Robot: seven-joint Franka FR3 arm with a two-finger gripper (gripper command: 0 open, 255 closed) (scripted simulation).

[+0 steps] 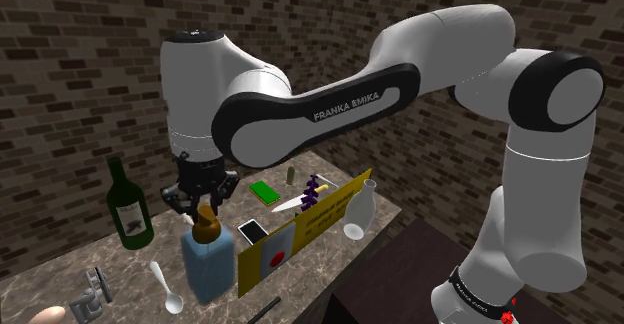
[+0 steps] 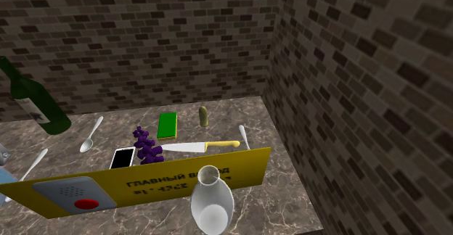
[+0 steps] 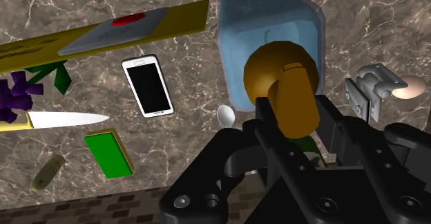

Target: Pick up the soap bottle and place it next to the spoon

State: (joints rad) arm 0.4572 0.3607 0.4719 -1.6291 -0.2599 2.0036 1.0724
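A blue soap bottle [image 1: 207,264] with a brown pump [image 3: 290,91] stands upright near the marble table's [image 1: 60,272] front edge, just beside a white spoon [image 1: 165,285] on the shoulder view's left; whether its base touches the stone cannot be told. The black gripper [image 3: 295,119] comes down from above, its fingers [image 3: 266,122] closed narrowly on the pump, clasping it from both sides. On the bottle's other side a long yellow sign [image 1: 300,230] stands on edge, with a white phone [image 3: 147,86], a knife [image 3: 65,120] and a green block [image 3: 109,155] behind it. A green wine bottle [image 1: 128,207] stands against the brick wall [image 1: 70,62].
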